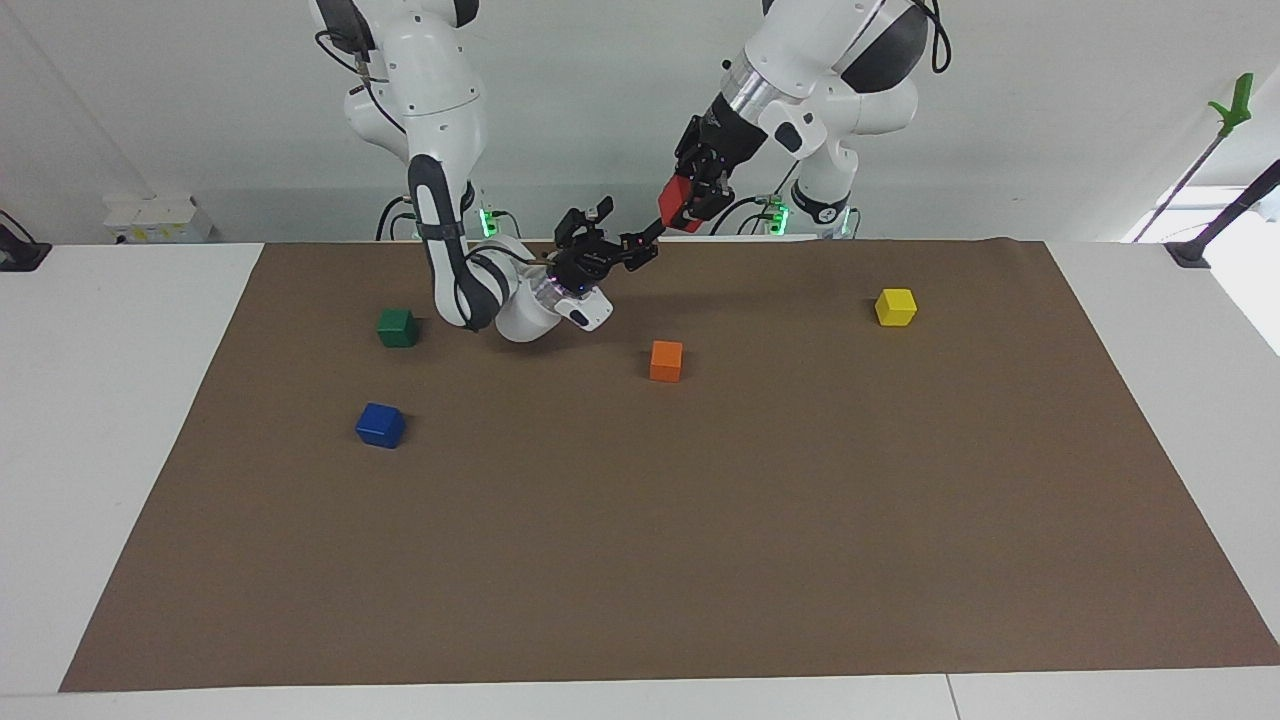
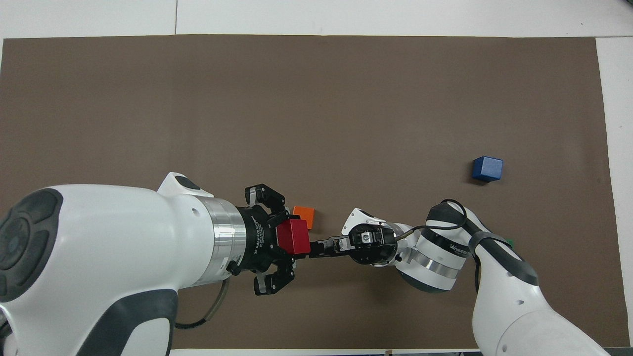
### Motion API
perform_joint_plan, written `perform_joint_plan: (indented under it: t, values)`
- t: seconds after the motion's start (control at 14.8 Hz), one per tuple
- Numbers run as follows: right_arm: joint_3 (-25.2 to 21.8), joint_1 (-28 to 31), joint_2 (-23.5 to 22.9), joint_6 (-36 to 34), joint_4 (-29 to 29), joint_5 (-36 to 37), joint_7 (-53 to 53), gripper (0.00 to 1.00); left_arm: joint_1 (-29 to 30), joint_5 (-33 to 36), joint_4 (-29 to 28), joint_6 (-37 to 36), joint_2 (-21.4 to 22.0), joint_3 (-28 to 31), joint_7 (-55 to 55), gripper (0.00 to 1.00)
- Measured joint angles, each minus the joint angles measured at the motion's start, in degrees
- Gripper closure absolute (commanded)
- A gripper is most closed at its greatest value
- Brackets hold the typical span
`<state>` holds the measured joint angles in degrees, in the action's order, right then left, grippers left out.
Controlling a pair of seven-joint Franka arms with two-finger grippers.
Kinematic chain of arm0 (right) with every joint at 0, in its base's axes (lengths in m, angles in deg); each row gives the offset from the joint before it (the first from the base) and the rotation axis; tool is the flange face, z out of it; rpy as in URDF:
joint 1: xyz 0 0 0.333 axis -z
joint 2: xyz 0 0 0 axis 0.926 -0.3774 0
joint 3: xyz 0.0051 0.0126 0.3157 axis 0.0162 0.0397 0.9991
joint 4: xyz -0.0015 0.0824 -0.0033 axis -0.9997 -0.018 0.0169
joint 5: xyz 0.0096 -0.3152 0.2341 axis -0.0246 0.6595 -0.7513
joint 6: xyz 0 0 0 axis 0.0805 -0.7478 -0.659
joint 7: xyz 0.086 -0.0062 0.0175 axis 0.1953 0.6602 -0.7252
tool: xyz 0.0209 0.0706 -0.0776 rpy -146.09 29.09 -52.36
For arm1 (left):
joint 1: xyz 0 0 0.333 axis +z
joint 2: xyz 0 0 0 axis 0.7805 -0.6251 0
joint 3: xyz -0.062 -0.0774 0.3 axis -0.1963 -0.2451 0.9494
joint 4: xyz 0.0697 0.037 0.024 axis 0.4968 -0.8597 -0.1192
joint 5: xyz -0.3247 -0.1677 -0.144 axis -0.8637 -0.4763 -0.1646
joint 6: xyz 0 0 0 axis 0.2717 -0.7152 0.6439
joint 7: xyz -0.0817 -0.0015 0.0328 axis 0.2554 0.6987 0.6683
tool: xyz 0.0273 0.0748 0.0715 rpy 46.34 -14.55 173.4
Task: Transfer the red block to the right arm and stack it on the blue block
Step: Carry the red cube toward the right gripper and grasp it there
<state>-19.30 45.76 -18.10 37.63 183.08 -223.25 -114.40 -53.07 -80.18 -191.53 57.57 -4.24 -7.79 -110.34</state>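
Observation:
The red block (image 1: 678, 207) hangs in the air over the strip of mat nearest the robots, with my left gripper (image 1: 692, 203) shut on it. In the overhead view the red block (image 2: 293, 236) sits between the left gripper's fingers (image 2: 277, 291). My right gripper (image 1: 630, 226) is open and points up at the block, with one fingertip (image 1: 654, 233) at the block's lower corner. From above the right gripper (image 2: 320, 245) lines up with the block. The blue block (image 1: 381, 425) (image 2: 487, 168) rests on the mat toward the right arm's end.
An orange cube (image 1: 666, 361) (image 2: 304, 215) lies on the brown mat (image 1: 700, 560) just below the two grippers. A dark green cube (image 1: 397, 327) sits beside the right arm's elbow, nearer the robots than the blue block. A yellow cube (image 1: 895, 307) lies toward the left arm's end.

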Motion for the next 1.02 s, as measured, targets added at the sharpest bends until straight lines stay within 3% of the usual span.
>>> perform_joint_plan:
  t: [1.02]
  values:
    - [0.1,-5.8,-2.3,-0.9,-2.8,-6.0,0.0,0.04,-3.1,-0.1,-3.9,4.3,2.2,0.0,-2.3,1.0]
